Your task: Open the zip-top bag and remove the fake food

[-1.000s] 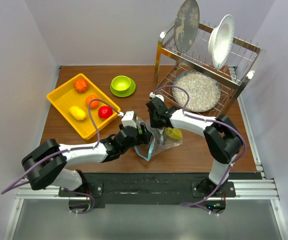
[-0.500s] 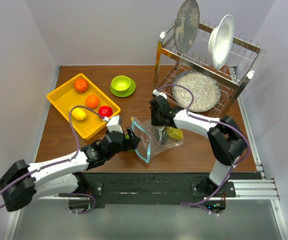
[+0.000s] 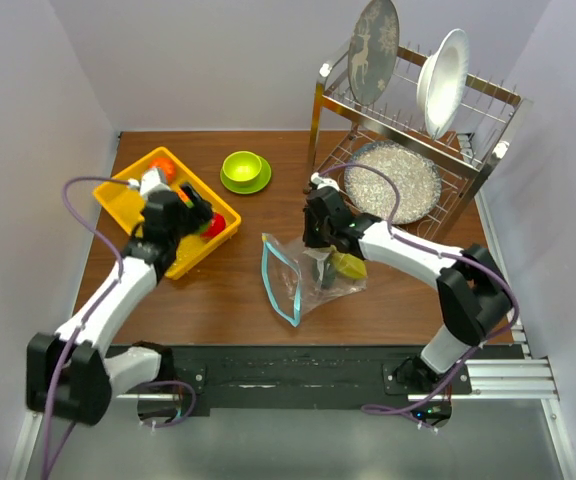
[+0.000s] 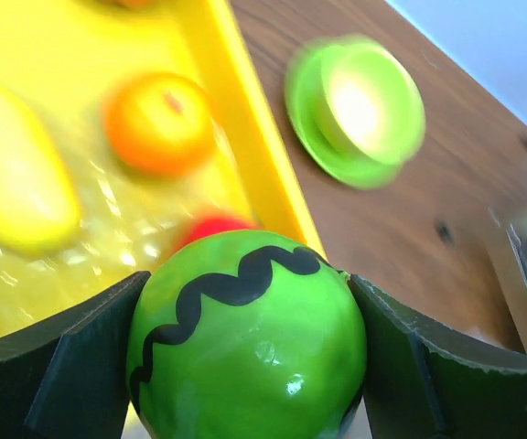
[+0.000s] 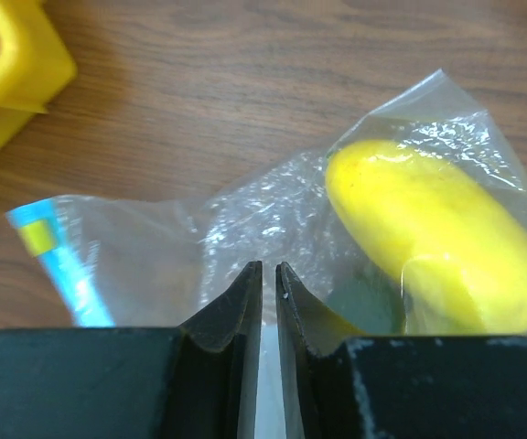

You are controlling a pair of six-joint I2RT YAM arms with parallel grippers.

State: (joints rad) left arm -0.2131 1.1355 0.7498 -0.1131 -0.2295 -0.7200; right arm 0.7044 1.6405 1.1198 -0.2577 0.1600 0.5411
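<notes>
Bag (image 3: 320,290) lay on the bench (image 3: 218,300) near the middle of the near edge. Its long axis ran left to right, with the open zip mouth (image 5: 80,283) facing the left edge. The tray (image 3: 118,190) sat toward the far-left corner with other fruit in it. The right gripper (image 5: 268,279) was shut above the bag's far side, fingers all but touching, so that arm was much the nearer to the bag. The left gripper (image 3: 196,212) hung over the tray's right rim, well apart from the bag, grasping a melon (image 4: 250,347) between both fingers. A yellow piece (image 5: 428,229) lay inside the bag just right of the right gripper, beside something dark green. Releasing the melon looked like the next step, as the tray was directly below.
</notes>
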